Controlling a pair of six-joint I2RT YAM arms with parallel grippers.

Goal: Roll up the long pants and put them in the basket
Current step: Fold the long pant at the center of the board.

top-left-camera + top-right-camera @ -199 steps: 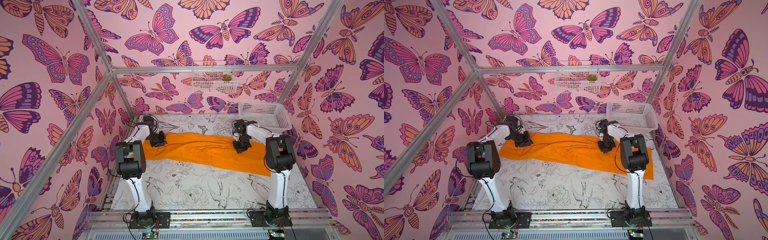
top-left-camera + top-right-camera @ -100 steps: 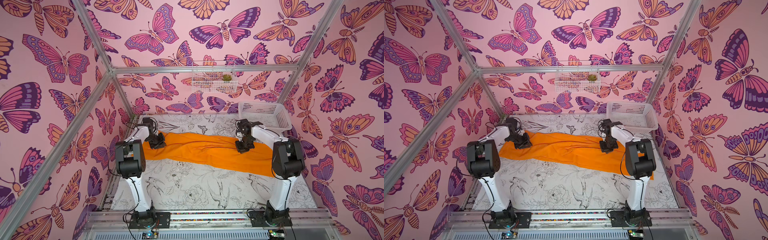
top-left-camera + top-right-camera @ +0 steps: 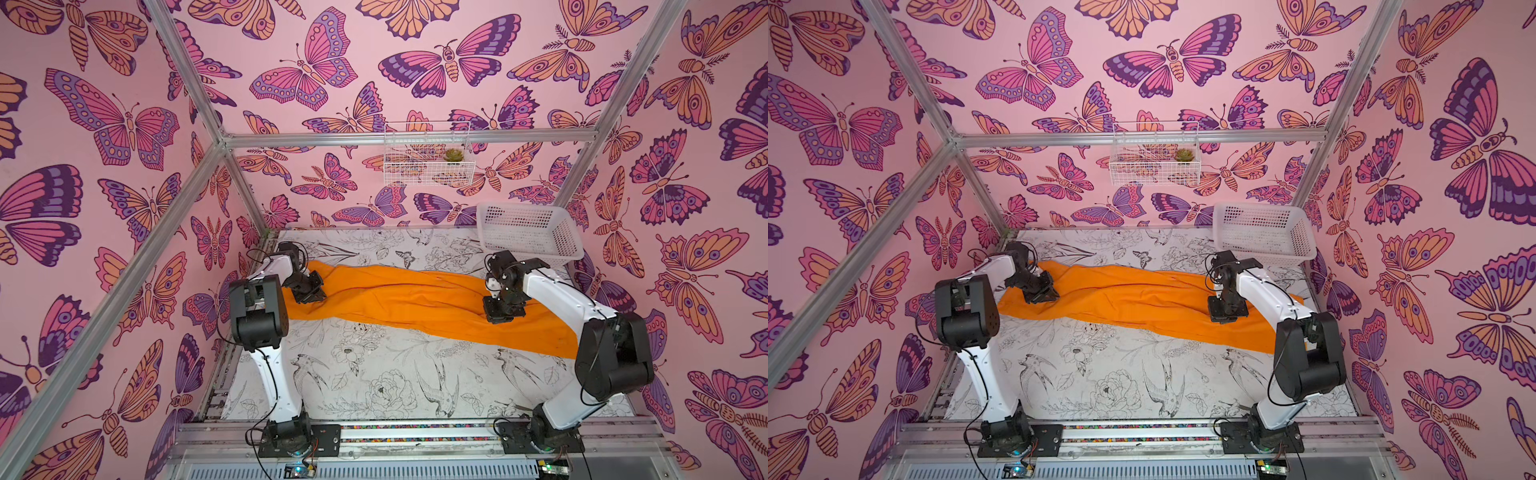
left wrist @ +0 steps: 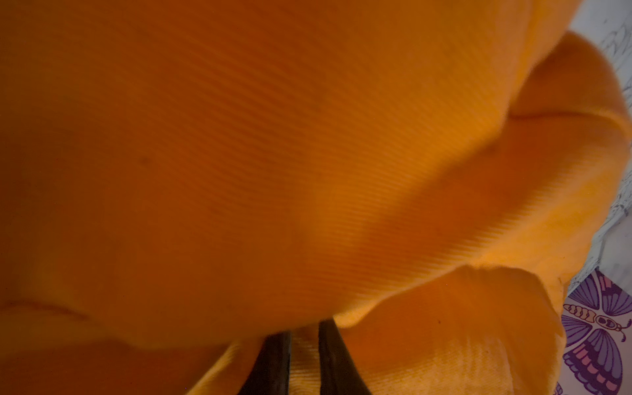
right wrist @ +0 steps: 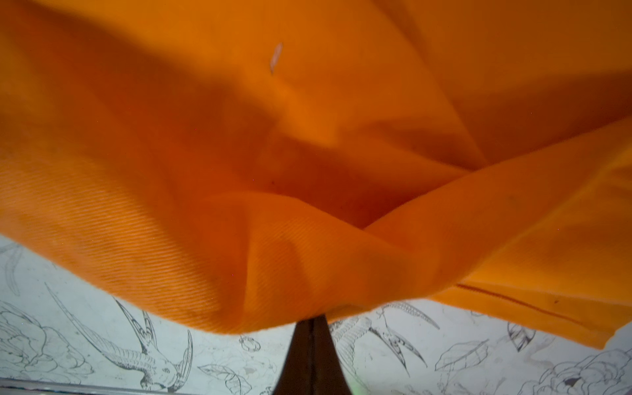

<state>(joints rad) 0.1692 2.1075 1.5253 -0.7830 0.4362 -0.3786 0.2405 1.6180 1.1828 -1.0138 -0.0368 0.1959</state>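
Wire basket holds succulent; long pants lie outside.

The right hand has slid rightward along the long pants, its elbow swinging out toward the wall.

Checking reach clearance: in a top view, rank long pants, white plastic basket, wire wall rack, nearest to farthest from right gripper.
1. long pants: held in the right gripper, across the table.
2. white plastic basket: back right corner.
3. wire wall rack: high on the back wall.
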